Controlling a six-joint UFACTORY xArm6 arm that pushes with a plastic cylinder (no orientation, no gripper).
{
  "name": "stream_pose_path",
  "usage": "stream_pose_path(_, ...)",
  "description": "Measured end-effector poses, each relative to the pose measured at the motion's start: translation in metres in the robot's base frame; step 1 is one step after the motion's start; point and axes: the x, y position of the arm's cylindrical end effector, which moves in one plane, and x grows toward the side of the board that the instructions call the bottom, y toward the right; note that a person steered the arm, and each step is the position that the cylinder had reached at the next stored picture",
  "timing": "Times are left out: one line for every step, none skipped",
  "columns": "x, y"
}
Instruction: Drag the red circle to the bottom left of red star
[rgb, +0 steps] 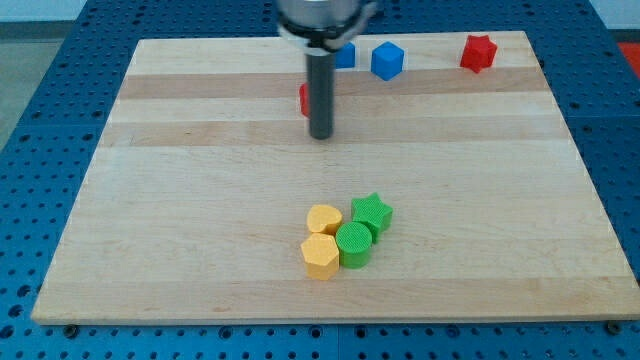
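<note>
The red star (479, 52) sits near the board's top right corner. The red circle (304, 99) is mostly hidden behind my rod; only a red sliver shows at the rod's left side, in the upper middle of the board. My tip (321, 135) rests on the board just below and right of that sliver, close to or touching the block.
A blue cube (387, 60) and a second blue block (345, 55), partly hidden by the rod, lie at the top middle. A cluster of a yellow heart (323, 219), yellow hexagon (320, 256), green circle (354, 243) and green star (372, 212) sits at lower centre.
</note>
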Motion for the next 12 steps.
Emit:
stream_pose_path(-0.021, -0.041)
stream_pose_path(-0.044, -0.049)
stream_pose_path(-0.048, -0.04)
stream_pose_path(-0.048, -0.014)
stream_pose_path(-0.048, 0.018)
stream_pose_path(-0.048, 0.054)
stream_pose_path(-0.049, 0.085)
stream_pose_path(-0.049, 0.115)
stream_pose_path(-0.049, 0.141)
stream_pose_path(-0.048, 0.165)
stream_pose_path(-0.058, 0.183)
stream_pose_path(-0.076, 0.196)
